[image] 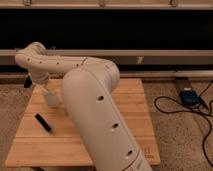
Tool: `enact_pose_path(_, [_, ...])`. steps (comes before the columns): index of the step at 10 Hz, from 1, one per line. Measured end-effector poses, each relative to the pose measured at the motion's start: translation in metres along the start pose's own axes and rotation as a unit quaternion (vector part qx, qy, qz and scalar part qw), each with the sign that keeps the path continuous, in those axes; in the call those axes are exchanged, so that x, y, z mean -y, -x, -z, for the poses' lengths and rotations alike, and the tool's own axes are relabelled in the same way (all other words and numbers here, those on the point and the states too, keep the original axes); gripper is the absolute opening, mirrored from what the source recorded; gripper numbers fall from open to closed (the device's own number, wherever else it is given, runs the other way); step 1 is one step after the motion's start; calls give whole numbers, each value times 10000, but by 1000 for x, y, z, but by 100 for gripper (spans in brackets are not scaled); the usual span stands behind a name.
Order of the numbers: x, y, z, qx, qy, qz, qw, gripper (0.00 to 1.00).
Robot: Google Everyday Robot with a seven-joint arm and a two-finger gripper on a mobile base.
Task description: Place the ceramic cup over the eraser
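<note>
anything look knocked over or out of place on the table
Nothing stands out. The eraser lies flat on the table, apart from the ceramic cup, which sits just under the hand at the far left. The arm hides the table's middle, so that part can't be checked.
</note>
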Motion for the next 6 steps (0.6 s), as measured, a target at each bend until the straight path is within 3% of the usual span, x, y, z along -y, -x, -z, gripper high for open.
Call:
enact_pose_path(3, [10,3,-34,-22,230,150,9996,80])
enact_pose_path(6, [10,-9,-42,-83,357,104,9993,80])
